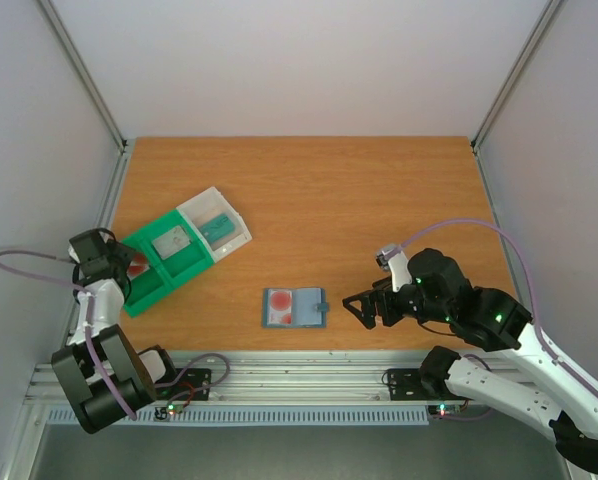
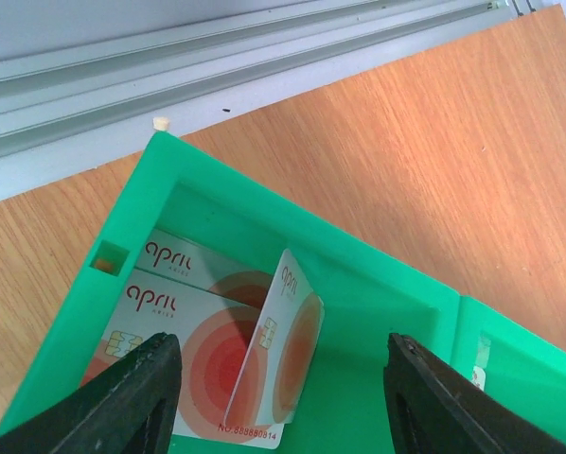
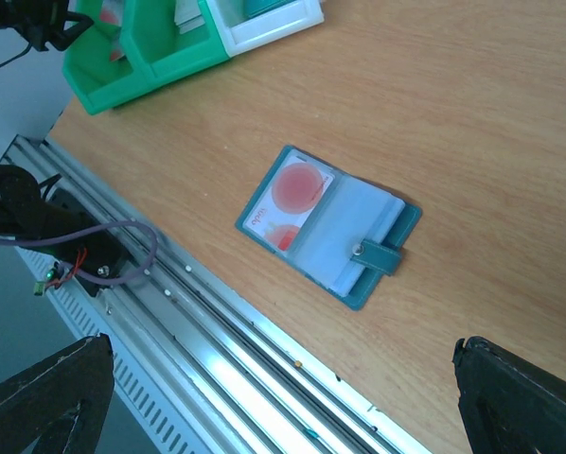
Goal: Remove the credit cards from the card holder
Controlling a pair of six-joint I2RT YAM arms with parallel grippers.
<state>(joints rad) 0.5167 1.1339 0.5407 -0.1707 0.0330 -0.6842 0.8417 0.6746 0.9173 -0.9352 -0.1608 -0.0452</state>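
Note:
The slate-blue card holder [image 1: 295,307] lies open on the table near the front edge, its tab clasp on the right. In the right wrist view the card holder [image 3: 359,241] shows one whitish credit card with a red round mark [image 3: 291,197] in its left leaf. My right gripper [image 1: 363,310] is open and empty, to the right of the holder; the gripper [image 3: 283,407] is above the table edge. My left gripper [image 2: 281,397] is open over the green tray's near compartment [image 2: 397,293]. Two cards [image 2: 169,307] lie flat there and a third [image 2: 291,345] stands on edge between the fingers, untouched.
The green tray [image 1: 154,285] stands at the left, with a grey square pad [image 1: 171,240] and a clear box [image 1: 215,227] holding a teal block. An aluminium rail [image 1: 299,375] runs along the table's front edge. Frame posts and walls close in both sides.

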